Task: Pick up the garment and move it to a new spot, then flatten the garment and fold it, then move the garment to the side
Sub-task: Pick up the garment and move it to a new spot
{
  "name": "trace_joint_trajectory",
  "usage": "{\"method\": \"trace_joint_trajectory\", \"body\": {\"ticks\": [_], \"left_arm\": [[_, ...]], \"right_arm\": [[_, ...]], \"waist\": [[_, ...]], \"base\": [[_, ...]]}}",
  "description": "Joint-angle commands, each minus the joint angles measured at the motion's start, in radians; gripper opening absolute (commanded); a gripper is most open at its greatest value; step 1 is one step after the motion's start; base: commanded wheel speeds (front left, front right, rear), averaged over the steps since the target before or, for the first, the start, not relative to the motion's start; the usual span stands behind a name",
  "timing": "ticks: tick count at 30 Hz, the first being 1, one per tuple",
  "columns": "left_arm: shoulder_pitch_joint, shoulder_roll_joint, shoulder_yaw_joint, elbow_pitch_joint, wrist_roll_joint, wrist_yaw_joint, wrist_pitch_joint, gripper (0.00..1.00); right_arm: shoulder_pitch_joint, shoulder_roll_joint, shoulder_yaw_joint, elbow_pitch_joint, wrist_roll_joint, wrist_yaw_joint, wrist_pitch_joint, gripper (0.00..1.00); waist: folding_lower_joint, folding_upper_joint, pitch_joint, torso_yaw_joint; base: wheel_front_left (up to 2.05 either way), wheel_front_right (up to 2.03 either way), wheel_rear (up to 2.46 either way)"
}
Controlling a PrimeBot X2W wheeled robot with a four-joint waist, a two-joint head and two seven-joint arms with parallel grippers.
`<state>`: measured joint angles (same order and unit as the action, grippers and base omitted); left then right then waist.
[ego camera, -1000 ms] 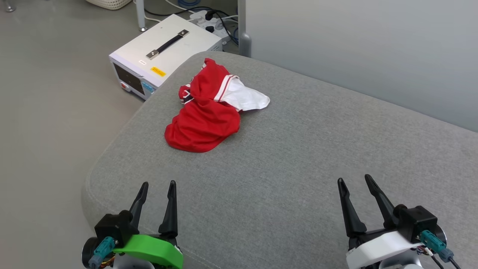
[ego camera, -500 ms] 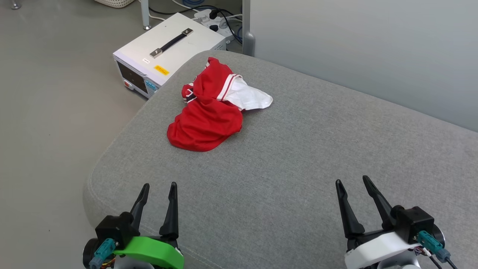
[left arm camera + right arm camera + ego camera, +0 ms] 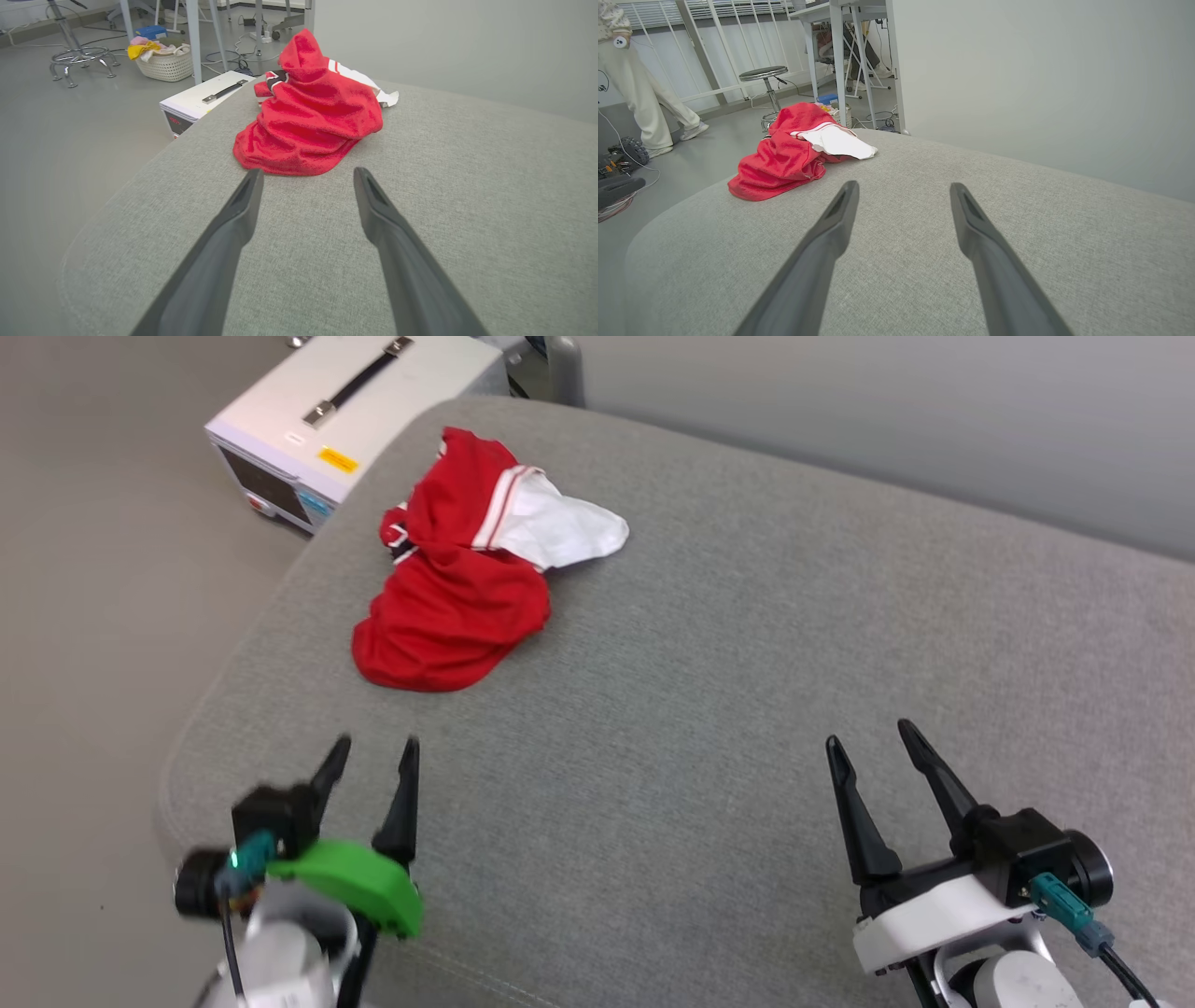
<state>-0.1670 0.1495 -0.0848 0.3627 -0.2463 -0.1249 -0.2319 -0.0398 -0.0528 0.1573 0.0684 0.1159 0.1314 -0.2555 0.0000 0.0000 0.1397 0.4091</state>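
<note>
Lying crumpled near the far left edge of the cushion, the garment sits untouched; left gripper and right gripper hover over the cushion's near side, jaws spread, empty; a shallow pinch may drag it off that edge.

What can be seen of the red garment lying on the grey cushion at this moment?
The garment is a red, soft-looking shirt, crumpled into a loose heap, not flattened. One white sleeve spills out on its right, edged by red-and-white striped trim; a bit of black marking shows in a fold. It rests near the far left corner of the grey fabric cushion, which alone touches it; the open left gripper and right gripper are short of it.
</note>
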Motion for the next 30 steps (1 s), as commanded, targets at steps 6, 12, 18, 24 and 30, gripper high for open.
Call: {"method": "trace_joint_trajectory", "body": {"ticks": [6, 12, 18, 24, 30], "left_arm": [[-0.242, 0.098, -0.037, 0.077, -0.068, -0.005, 0.143, 1.0], [-0.424, 0.224, -0.132, 0.129, -0.211, -0.006, 0.306, 1.0], [-0.547, 0.342, -0.234, 0.181, -0.348, -0.006, 0.458, 1.0], [-0.647, 0.404, -0.342, 0.268, -0.455, -0.006, 0.499, 1.0], [-0.682, 0.408, -0.396, 0.329, -0.517, -0.006, 0.482, 1.0]], "right_arm": [[-0.04, -0.037, 0.011, -0.029, -0.02, -0.001, -0.006, 1.0], [-0.072, -0.058, 0.013, -0.059, -0.027, -0.001, -0.006, 1.0], [-0.092, -0.065, 0.014, -0.076, -0.032, -0.001, -0.006, 1.0], [-0.103, -0.054, -0.006, -0.069, -0.053, -0.001, -0.006, 1.0], [-0.114, -0.051, -0.011, -0.066, -0.063, -0.001, -0.006, 1.0]], "waist": [[0.0, 0.0, 0.154, -0.104], [0.0, 0.0, 0.242, -0.161], [0.0, 0.0, 0.314, -0.21], [0.0, 0.0, 0.359, -0.234], [0.0, 0.0, 0.37, -0.233]], "base": [[0.0, 0.0, 0.0], [0.0, 0.0, 0.0], [0.0, 0.0, 0.0], [0.0, 0.0, 0.0], [0.0, 0.0, 0.0]]}}
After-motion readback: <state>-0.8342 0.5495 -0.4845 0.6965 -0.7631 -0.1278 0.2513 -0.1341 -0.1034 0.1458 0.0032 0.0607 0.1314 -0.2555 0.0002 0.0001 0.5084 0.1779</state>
